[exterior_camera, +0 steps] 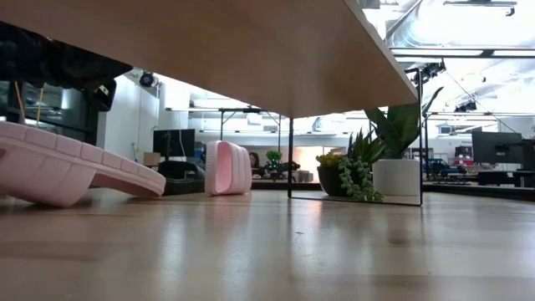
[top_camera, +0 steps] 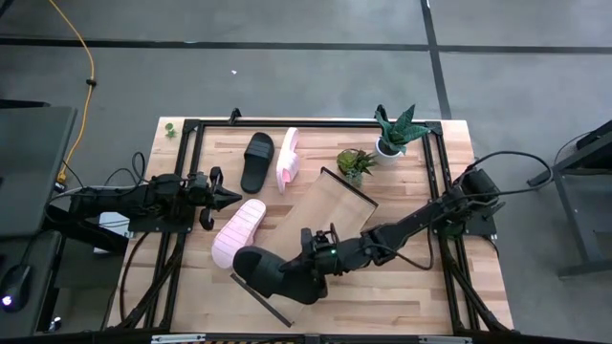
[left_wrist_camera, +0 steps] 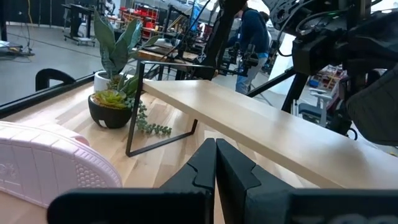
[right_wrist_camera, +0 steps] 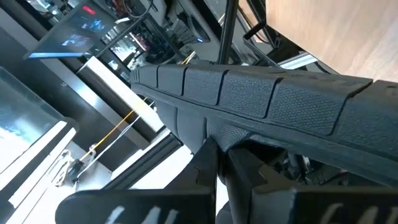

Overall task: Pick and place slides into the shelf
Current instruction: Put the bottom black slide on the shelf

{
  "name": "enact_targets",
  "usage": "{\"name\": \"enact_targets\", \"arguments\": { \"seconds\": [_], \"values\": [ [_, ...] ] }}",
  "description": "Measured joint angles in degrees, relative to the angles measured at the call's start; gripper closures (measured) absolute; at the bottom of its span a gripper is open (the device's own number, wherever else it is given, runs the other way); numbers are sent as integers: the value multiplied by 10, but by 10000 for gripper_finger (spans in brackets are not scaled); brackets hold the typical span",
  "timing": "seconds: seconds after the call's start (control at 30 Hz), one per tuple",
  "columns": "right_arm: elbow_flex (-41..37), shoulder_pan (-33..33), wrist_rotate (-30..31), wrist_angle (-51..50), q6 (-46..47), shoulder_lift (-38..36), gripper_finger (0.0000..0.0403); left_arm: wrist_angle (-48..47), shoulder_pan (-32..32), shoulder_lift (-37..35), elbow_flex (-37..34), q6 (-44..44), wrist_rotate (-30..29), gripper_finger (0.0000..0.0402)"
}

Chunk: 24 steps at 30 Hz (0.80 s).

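Right end effector [top_camera: 308, 266] clamped on a black slide [top_camera: 271, 271] at the shelf's [top_camera: 330, 210] near end. Next: set it on the board. Left end effector [top_camera: 228, 198] closed, idle near worktop's left edge.

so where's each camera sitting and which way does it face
High view: above the table, looking straight down; both arms show, left gripper empty, right gripper on a black slide.
Low view: at tabletop height, looking under the shelf; no gripper clear.
Left wrist view: past its shut fingers toward the shelf.
Right wrist view: against the black slide.
High and low share the pink slide.
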Motion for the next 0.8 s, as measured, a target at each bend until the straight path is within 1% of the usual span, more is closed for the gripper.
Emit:
{"name": "enact_targets", "arguments": {
  "seconds": [0.33,0.53,0.63,0.8],
  "values": [
    [0,0,-1,-5,0,0,403,0,0,0,0,0,0,401],
    [0,-1,-7,9,-6,0,398,0,0,0,0,0,0,401],
    [0,-2,-9,8,-6,0,373,0,0,0,0,0,0,401],
    [0,-8,-11,-1,-2,0,311,0,0,0,0,0,0,401]
  ]
}}
